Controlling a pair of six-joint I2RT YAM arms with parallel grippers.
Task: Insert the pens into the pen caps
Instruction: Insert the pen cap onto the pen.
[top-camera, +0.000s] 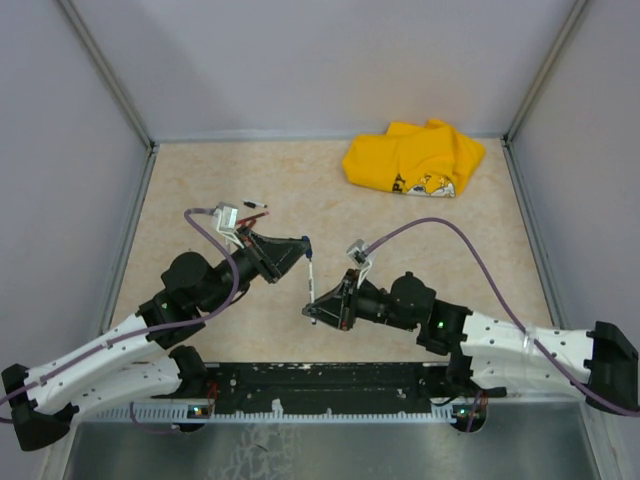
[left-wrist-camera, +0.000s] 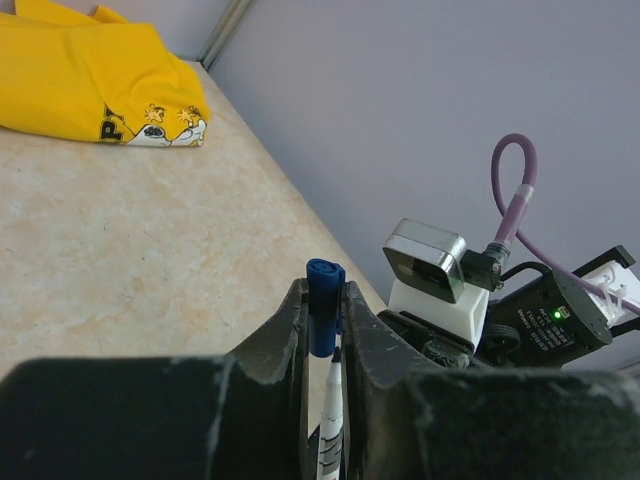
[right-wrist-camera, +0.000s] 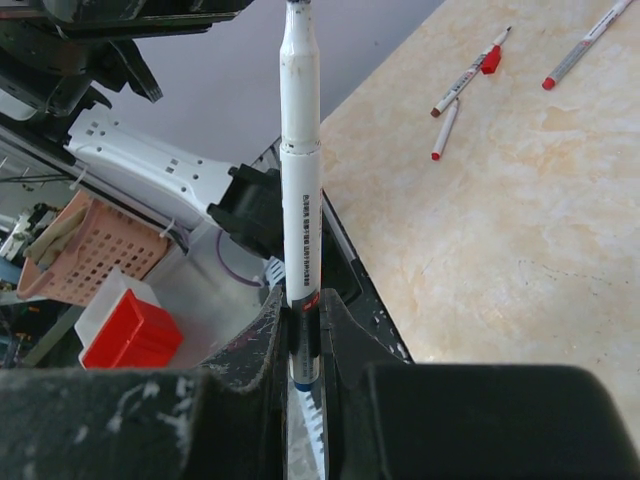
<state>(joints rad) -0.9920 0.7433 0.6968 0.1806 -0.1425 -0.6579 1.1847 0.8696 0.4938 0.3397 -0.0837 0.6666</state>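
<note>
Above the counter (top-camera: 200, 170), clear of its surface: left hand (left-wrist-camera: 323, 335) clamped on blue pen cap (left-wrist-camera: 324, 295), mouth facing right hand (right-wrist-camera: 300, 325), itself clamped on tail of pen (right-wrist-camera: 299, 190), leaving nib end free for entry. Not yet seated; nib visible just outside cap.

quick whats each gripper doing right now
left gripper: closed, holding the blue pen cap
right gripper: closed, holding the white pen

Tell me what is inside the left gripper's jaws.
A blue pen cap is pinched in the left gripper, with a white pen running down from it. The pen's tip shows just outside the cap, so it is not in yet.
</note>
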